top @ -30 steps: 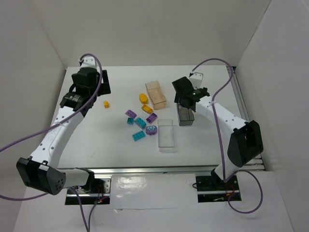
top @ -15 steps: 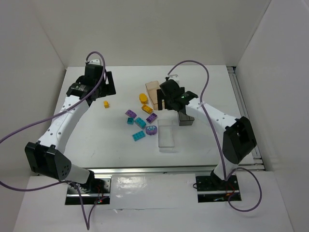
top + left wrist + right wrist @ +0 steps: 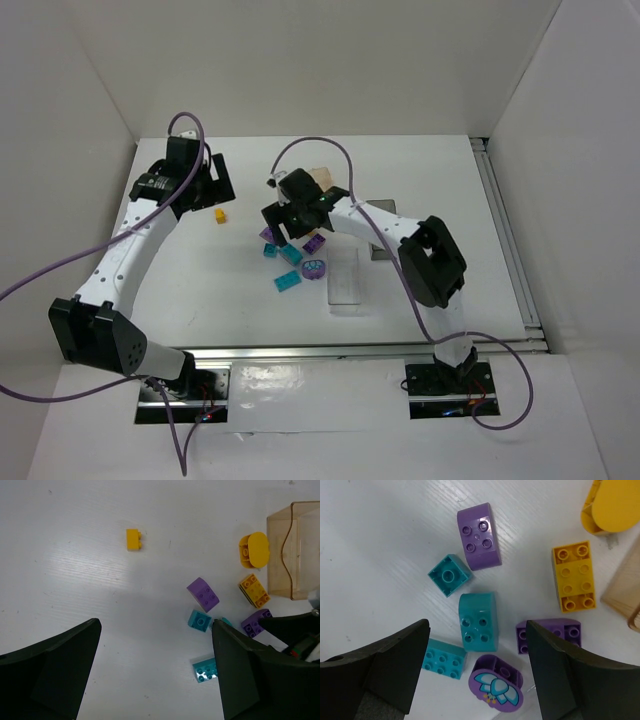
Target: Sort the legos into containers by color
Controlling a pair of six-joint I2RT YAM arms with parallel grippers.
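Legos lie clustered mid-table. The right wrist view shows a teal rounded brick (image 3: 478, 621), a teal square (image 3: 449, 575), a teal flat brick (image 3: 444, 659), purple bricks (image 3: 480, 536) (image 3: 550, 632), a purple flower-printed piece (image 3: 496, 680), and yellow bricks (image 3: 574, 576) (image 3: 610, 507). My right gripper (image 3: 476, 628) hovers open over the cluster, its jaws either side of the teal rounded brick. A small yellow brick (image 3: 133, 539) lies apart at the left. My left gripper (image 3: 156, 625) is open over bare table, holding nothing. The tan container (image 3: 322, 178) and the clear container (image 3: 343, 280) stand nearby.
The dark grey container (image 3: 377, 251) is mostly hidden under the right arm. White walls enclose the table on the left, back and right. A metal rail (image 3: 505, 230) runs along the table's right edge.
The right arm has swung left from above the dark grey container to above the lego cluster, and its jaws have narrowed somewhat. The left gripper has lowered slightly.
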